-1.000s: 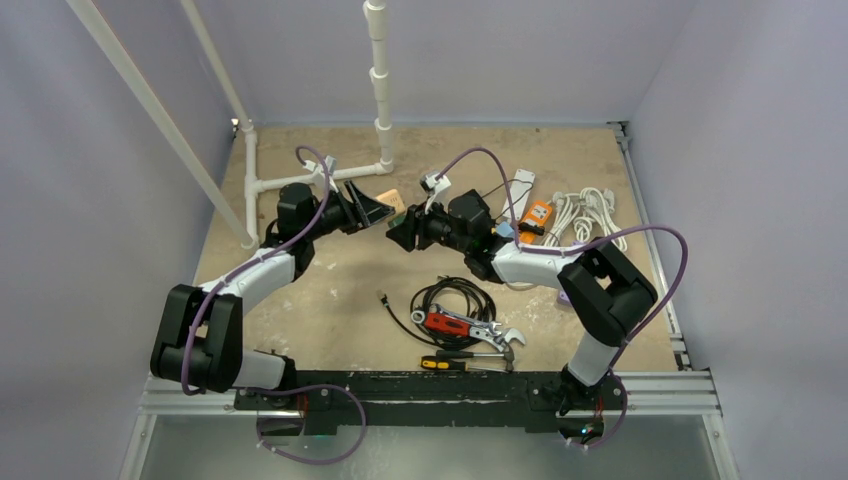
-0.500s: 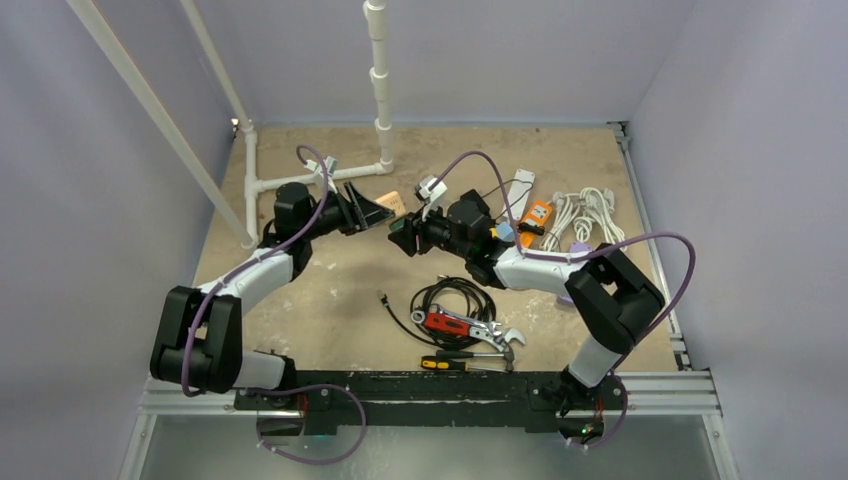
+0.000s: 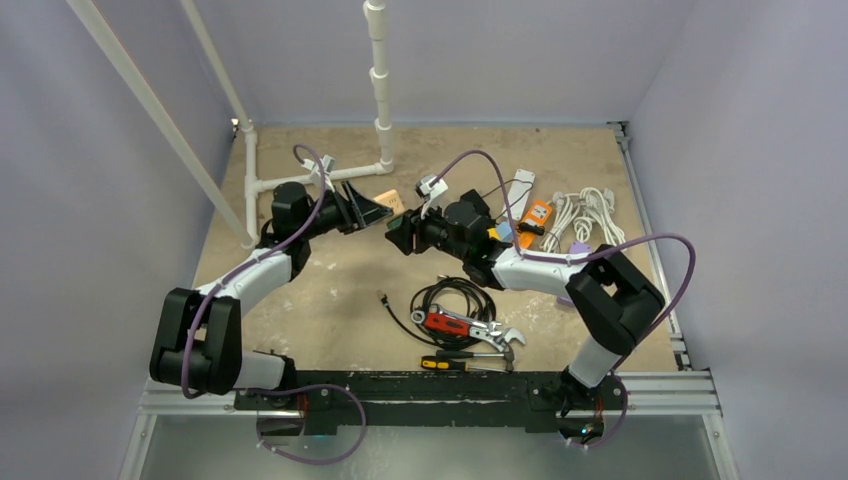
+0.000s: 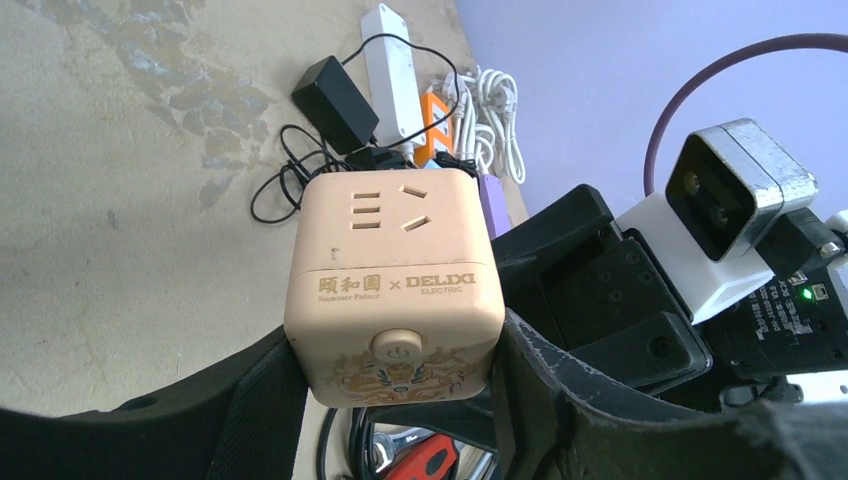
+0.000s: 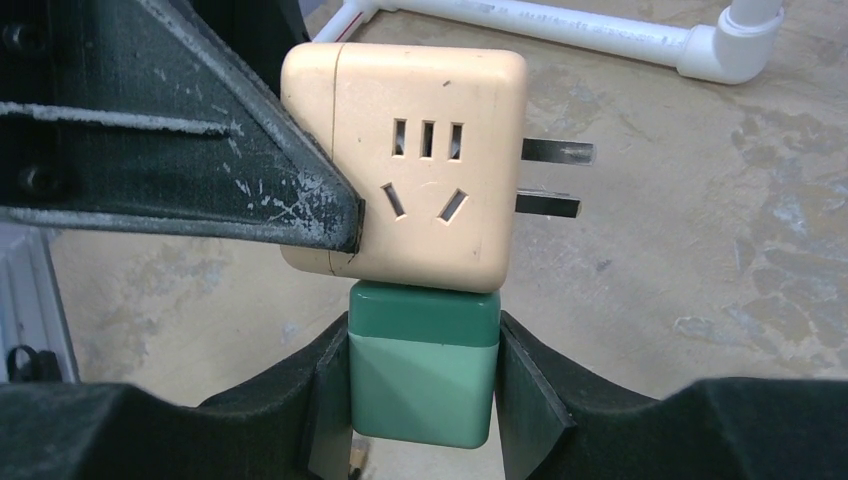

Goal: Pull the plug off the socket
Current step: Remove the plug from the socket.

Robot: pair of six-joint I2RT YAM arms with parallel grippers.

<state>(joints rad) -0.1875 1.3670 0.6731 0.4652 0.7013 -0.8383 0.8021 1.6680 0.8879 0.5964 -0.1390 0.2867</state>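
Note:
A beige cube socket (image 4: 395, 290) with a round button hangs above the table. My left gripper (image 4: 395, 375) is shut on its two sides. In the right wrist view the socket (image 5: 420, 190) shows its slots and two metal prongs (image 5: 550, 178) sticking out to the right. A green plug (image 5: 425, 365) sits flush against the socket's lower face. My right gripper (image 5: 425, 380) is shut on the plug's sides. From above, the socket (image 3: 394, 203) is between the left gripper (image 3: 378, 208) and the right gripper (image 3: 400, 235); the plug is partly hidden there.
White PVC pipes (image 3: 300, 180) lie at the back left. A black cable coil (image 3: 450, 295), a red-handled wrench (image 3: 460, 325) and a screwdriver (image 3: 445, 362) lie in front. A white power strip (image 3: 520, 190), an orange device (image 3: 538, 215) and white cables (image 3: 590, 210) lie at the right.
The right arm has shifted slightly, its gripper staying almost in place. Both grips look the same and the plug still sits against the socket.

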